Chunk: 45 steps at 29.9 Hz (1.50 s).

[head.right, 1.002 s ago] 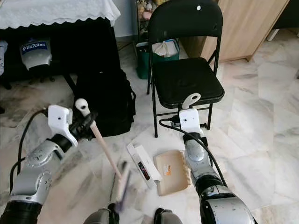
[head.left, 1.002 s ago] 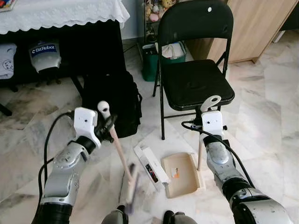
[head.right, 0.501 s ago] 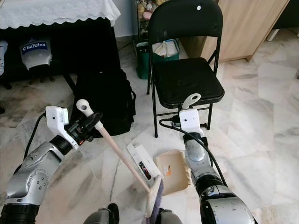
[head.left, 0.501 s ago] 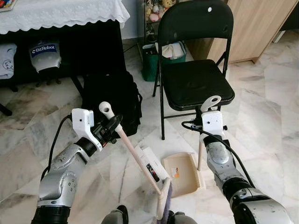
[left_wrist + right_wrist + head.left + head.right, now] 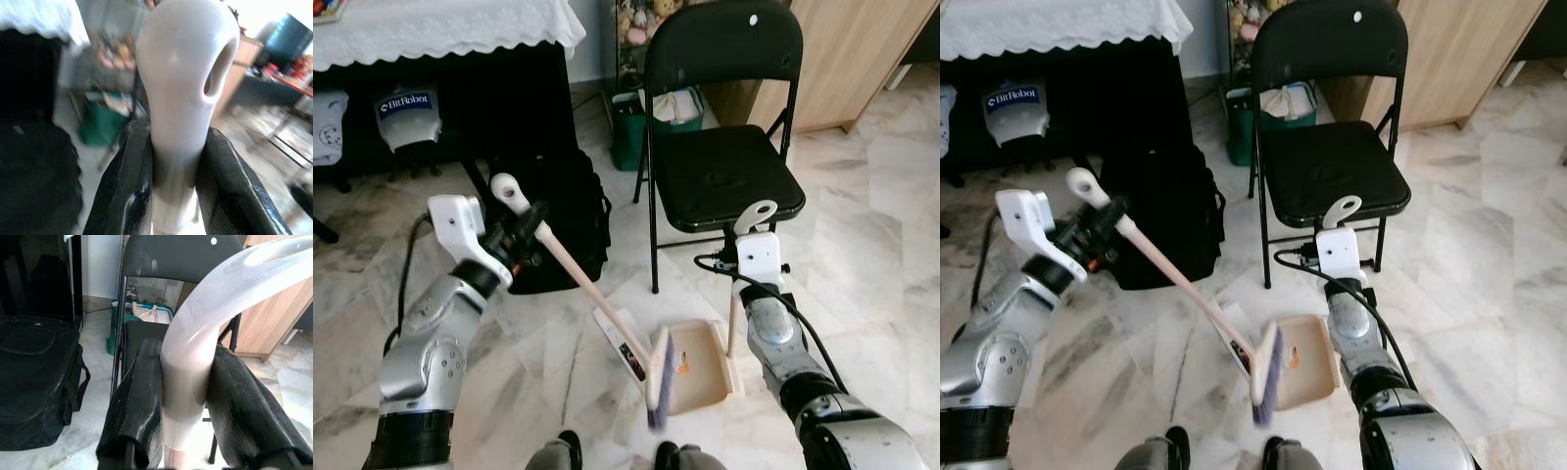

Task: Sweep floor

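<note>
My left end effector (image 5: 173,181) is clamped on the top of the broom (image 5: 582,279), just under the loop at its end. The long stick slants down from there to the floor in front of me. The broom head (image 5: 657,377) is at the left edge of the dustpan (image 5: 700,367), and its bristles look blurry.

My right end effector (image 5: 183,406) is clamped on the dustpan handle (image 5: 752,217), which stands up straight. The tan pan sits flat on the marble floor (image 5: 881,245), just in front of the black folding chair (image 5: 720,171). A white flat box (image 5: 625,343) lies on the floor just beside the pan, under the broom stick.

A black bag (image 5: 558,211) sits on the floor next to the chair. Behind it is a bench with a white lace cloth (image 5: 440,27). A green bin (image 5: 628,127) stands behind the chair.
</note>
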### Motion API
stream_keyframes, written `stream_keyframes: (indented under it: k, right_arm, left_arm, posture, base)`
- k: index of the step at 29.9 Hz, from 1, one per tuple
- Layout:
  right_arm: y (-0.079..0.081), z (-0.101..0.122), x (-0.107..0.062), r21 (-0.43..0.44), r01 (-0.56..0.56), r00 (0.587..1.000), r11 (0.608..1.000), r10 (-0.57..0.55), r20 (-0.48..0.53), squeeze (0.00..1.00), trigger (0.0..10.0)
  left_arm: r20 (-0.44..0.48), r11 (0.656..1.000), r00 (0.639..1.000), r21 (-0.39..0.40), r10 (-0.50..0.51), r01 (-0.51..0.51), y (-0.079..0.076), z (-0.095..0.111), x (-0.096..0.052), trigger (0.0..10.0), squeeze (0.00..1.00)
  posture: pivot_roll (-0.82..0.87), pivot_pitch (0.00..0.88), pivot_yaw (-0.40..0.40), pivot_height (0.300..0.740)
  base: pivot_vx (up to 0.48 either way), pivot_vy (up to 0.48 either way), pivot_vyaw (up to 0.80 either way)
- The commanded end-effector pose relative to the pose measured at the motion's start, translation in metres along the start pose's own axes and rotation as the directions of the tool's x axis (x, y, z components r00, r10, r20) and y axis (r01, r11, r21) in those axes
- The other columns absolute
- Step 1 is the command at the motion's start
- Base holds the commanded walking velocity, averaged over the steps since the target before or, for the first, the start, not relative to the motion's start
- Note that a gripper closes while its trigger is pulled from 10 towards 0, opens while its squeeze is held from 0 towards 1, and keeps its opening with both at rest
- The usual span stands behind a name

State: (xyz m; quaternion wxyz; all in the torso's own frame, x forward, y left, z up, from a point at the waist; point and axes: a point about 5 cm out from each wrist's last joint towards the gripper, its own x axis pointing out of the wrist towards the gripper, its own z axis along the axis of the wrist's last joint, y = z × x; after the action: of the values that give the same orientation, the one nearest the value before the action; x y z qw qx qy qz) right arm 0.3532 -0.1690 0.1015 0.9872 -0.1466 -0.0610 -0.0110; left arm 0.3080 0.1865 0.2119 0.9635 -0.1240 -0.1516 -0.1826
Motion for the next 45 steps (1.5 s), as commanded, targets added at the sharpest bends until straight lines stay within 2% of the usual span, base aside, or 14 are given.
stream_keyframes:
  k: [1, 4, 9, 11, 13, 14, 18, 19, 21, 28, 32, 36, 38, 45]
  right_arm:
    - [0.001, -0.014, -0.007, -0.026, -0.022, 0.997, 0.999, 0.020, -0.068, 0.00, 10.0]
    - [0.001, -0.014, -0.008, -0.027, -0.022, 0.998, 0.999, 0.020, -0.067, 0.00, 10.0]
    - [0.000, -0.014, -0.008, -0.027, -0.020, 0.998, 0.999, 0.019, -0.066, 0.00, 10.0]
    - [0.000, -0.014, -0.008, -0.027, -0.020, 0.998, 0.999, 0.018, -0.066, 0.00, 10.0]
    - [-0.001, -0.015, -0.009, -0.027, -0.017, 0.998, 1.000, 0.015, -0.063, 0.00, 10.0]
    - [-0.001, -0.015, -0.009, -0.027, -0.017, 0.998, 1.000, 0.015, -0.063, 0.00, 10.0]
    - [-0.003, -0.015, -0.009, -0.030, -0.014, 0.998, 0.999, 0.012, -0.063, 0.00, 10.0]
    - [-0.004, -0.016, -0.010, -0.031, -0.012, 0.998, 0.999, 0.010, -0.061, 0.00, 10.0]
    - [-0.004, -0.016, -0.010, -0.031, -0.011, 0.998, 0.999, 0.009, -0.062, 0.00, 10.0]
    - [-0.007, -0.020, -0.014, -0.037, -0.008, 0.998, 0.999, 0.005, -0.064, 0.00, 10.0]
    - [-0.008, -0.021, -0.015, -0.040, -0.005, 0.998, 0.999, 0.003, -0.065, 0.00, 10.0]
    - [-0.009, -0.021, -0.015, -0.040, -0.004, 0.998, 0.999, 0.001, -0.064, 0.00, 10.0]
    - [-0.009, -0.021, -0.015, -0.040, -0.001, 0.998, 0.999, -0.002, -0.066, 0.00, 10.0]
    - [-0.008, -0.021, -0.015, -0.037, -0.001, 0.998, 0.999, -0.001, -0.066, 0.00, 10.0]
  left_arm:
    - [0.069, 0.997, 0.997, 0.068, 0.026, -0.031, 0.000, 0.012, 0.000, 10.0, 0.09]
    - [0.097, 0.990, 0.993, 0.115, 0.074, -0.085, 0.002, 0.013, 0.001, 10.0, 0.07]
    - [0.069, 0.979, 0.997, 0.196, 0.046, -0.059, -0.004, 0.001, 0.001, 10.0, 0.00]
    - [0.057, 0.972, 0.997, 0.226, 0.047, -0.059, -0.005, -0.008, 0.001, 10.0, 0.00]
    - [0.038, 0.964, 0.996, 0.252, 0.076, -0.083, -0.002, -0.028, 0.000, 10.0, 0.00]
    - [0.038, 0.964, 0.996, 0.252, 0.076, -0.083, -0.002, -0.028, 0.000, 10.0, 0.00]
    - [0.011, 0.964, 0.991, 0.231, 0.132, -0.131, 0.006, -0.045, 0.000, 10.0, 0.00]
    - [0.009, 0.966, 0.988, 0.205, 0.157, -0.155, 0.008, -0.051, 0.002, 10.0, 0.00]
    - [0.005, 0.966, 0.987, 0.203, 0.163, -0.161, 0.009, -0.054, 0.003, 10.0, 0.00]
    - [-0.017, 0.971, 0.992, 0.205, 0.127, -0.121, 0.000, -0.070, 0.017, 10.0, 0.00]
    - [-0.085, 0.987, 0.994, 0.156, 0.063, -0.049, -0.005, -0.082, 0.022, 10.0, 0.00]
    - [-0.143, 0.996, 0.989, 0.090, 0.027, -0.015, -0.006, -0.090, 0.021, 10.0, 0.00]
    - [-0.251, 0.998, 0.968, 0.052, -0.023, 0.037, -0.003, -0.102, 0.011, 10.0, 0.00]
    - [-0.248, 0.999, 0.968, 0.007, -0.043, 0.046, 0.007, -0.094, 0.002, 10.0, 0.00]
  posture:
    - [0.09, 0.224, -0.001, 0.740]
    - [0.09, 0.225, -0.001, 0.740]
    - [0.09, 0.227, 0.000, 0.740]
    - [0.09, 0.228, 0.000, 0.740]
    - [0.08, 0.230, 0.000, 0.740]
    - [0.08, 0.230, 0.000, 0.740]
    - [0.07, 0.240, 0.001, 0.740]
    - [0.07, 0.241, 0.001, 0.740]
    - [0.07, 0.241, 0.001, 0.740]
    - [0.05, 0.255, 0.003, 0.740]
    - [0.04, 0.260, 0.005, 0.740]
    - [0.04, 0.263, 0.006, 0.740]
    - [0.04, 0.264, 0.008, 0.740]
    - [0.05, 0.259, 0.009, 0.740]
  base:
    - [0.000, 0.000, 0.00]
    - [0.000, 0.000, 0.00]
    - [0.000, 0.000, 0.00]
    - [0.000, 0.000, 0.00]
    - [0.000, 0.000, 0.00]
    - [0.000, 0.000, 0.00]
    - [0.000, 0.000, 0.00]
    - [0.000, 0.000, 0.00]
    - [0.000, 0.000, 0.00]
    - [0.000, 0.000, 0.00]
    - [0.000, 0.000, 0.00]
    - [0.000, 0.000, 0.00]
    - [0.000, 0.000, 0.00]
    - [0.000, 0.000, 0.00]
